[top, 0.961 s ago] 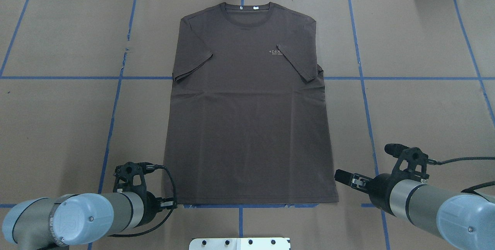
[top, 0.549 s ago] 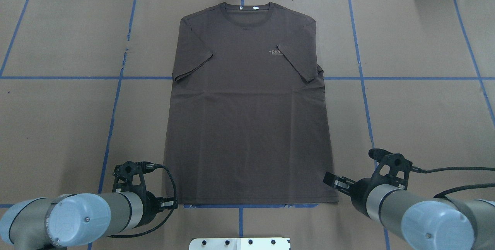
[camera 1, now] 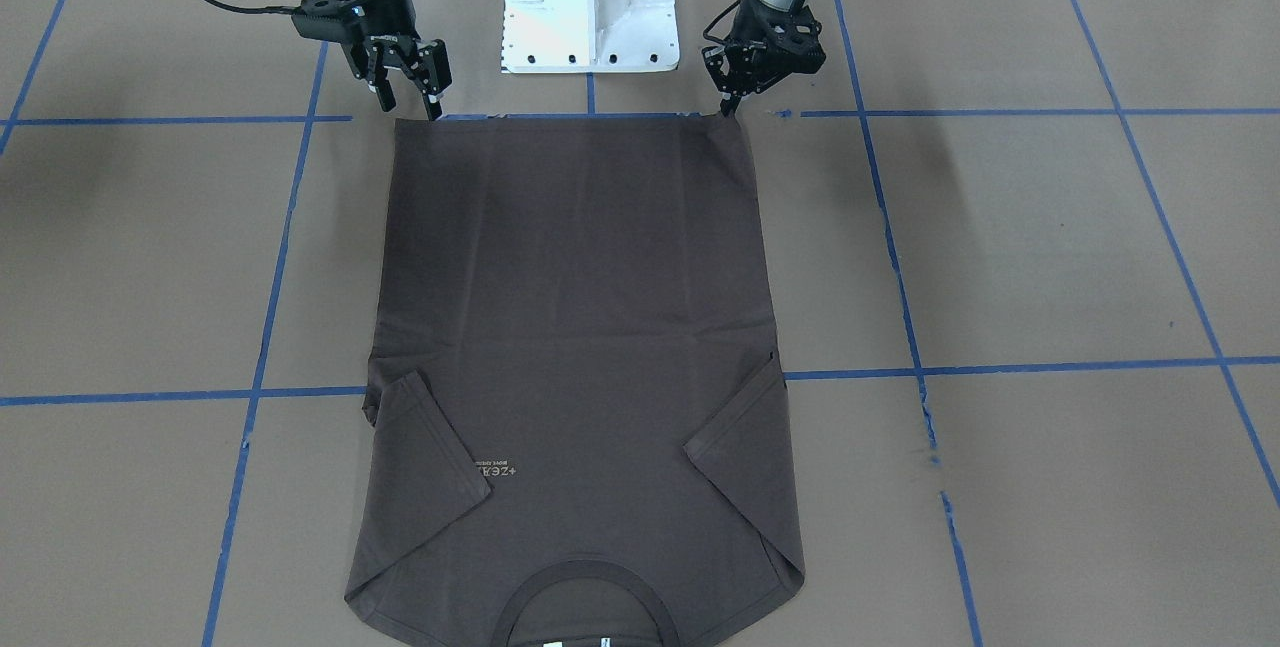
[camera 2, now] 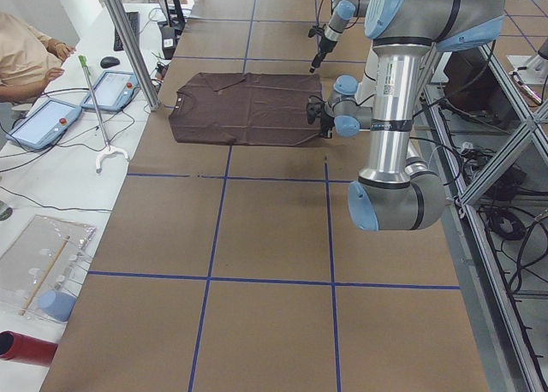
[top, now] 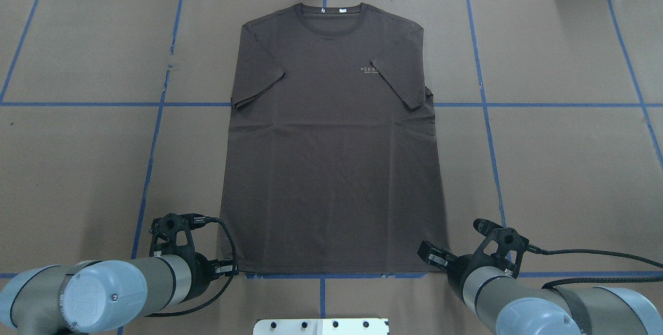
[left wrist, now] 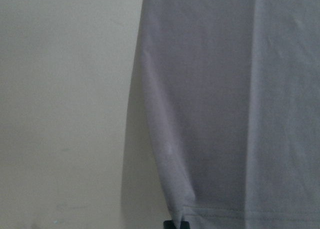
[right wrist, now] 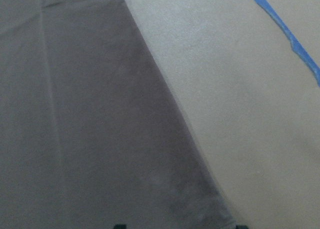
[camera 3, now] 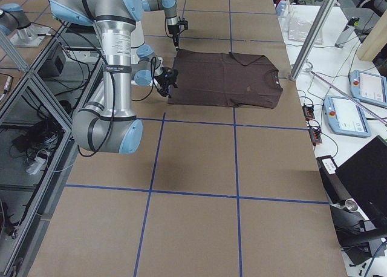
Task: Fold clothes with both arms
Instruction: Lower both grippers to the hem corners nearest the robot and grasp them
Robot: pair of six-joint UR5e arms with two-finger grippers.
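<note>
The dark brown T-shirt point(top: 331, 159) lies flat on the brown paper, collar far from the robot, both sleeves folded inward. My left gripper point(top: 230, 271) sits at the near left hem corner. In the front-facing view this left gripper point(camera 1: 722, 109) looks shut on that corner of the T-shirt point(camera 1: 580, 327), and the hem corner point(left wrist: 180, 211) fills the bottom of the left wrist view. My right gripper point(top: 426, 253) is open over the near right hem corner. Its fingers point(camera 1: 385, 103) stand well apart above the shirt's edge point(right wrist: 165, 114).
The white bolted pedestal point(camera 1: 590, 7) stands between the arms at the near table edge. Blue tape lines point(top: 155, 133) grid the paper. A seated person point(camera 2: 21, 54) and tablets point(camera 2: 51, 122) are beyond the table's far side.
The right arm has swung left and nearer, bringing its open gripper from beside the shirt to over the near right hem corner. The left arm has hardly moved.
</note>
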